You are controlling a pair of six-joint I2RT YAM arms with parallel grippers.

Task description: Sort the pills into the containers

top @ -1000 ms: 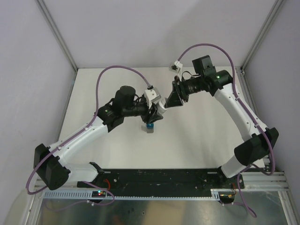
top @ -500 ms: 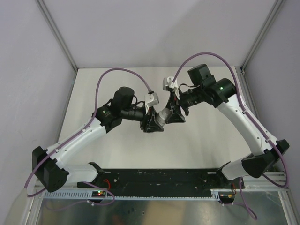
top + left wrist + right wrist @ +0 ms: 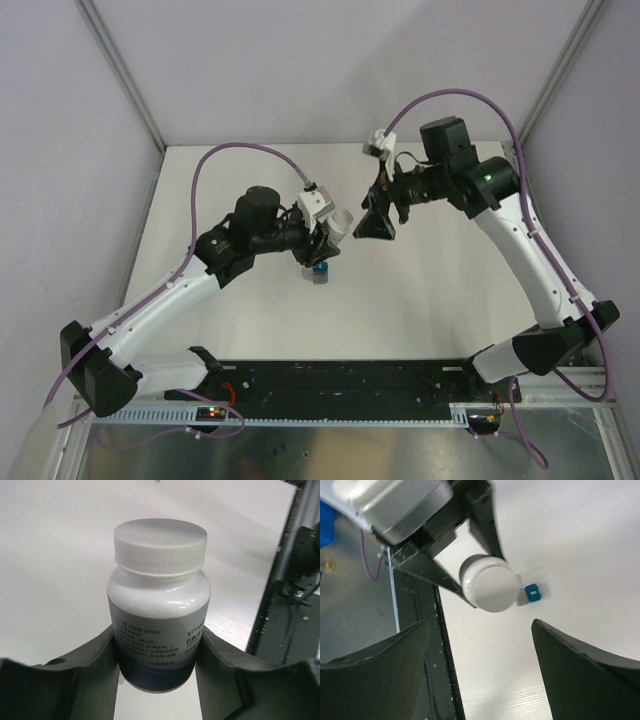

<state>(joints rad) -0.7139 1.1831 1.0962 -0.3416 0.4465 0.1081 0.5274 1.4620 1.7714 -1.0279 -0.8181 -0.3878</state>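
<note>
A white round capped bottle [image 3: 159, 605] with a printed label sits between the fingers of my left gripper [image 3: 159, 636], which is shut on its lower body; the ribbed cap [image 3: 160, 542] is on. From above, the bottle [image 3: 339, 222] is held above the table, pointing right. My right gripper [image 3: 376, 226] hangs just right of it, open, nothing between its fingers [image 3: 380, 655]. The right wrist view looks at the cap [image 3: 490, 582] end-on. The containers [image 3: 318, 273], a teal cube [image 3: 532, 592] joined to a grey one [image 3: 522, 596], stand on the table below the bottle. No pills are in view.
The white table [image 3: 430, 290] is bounded by grey walls at the left, back and right. A black base rail [image 3: 340, 378] runs along the near edge, with both arm bases on it. Purple cables [image 3: 240, 152] loop above the arms.
My right gripper has opened and drawn back to the right, away from the bottle's cap. The left arm has shifted slightly, the bottle staying in its grip.
</note>
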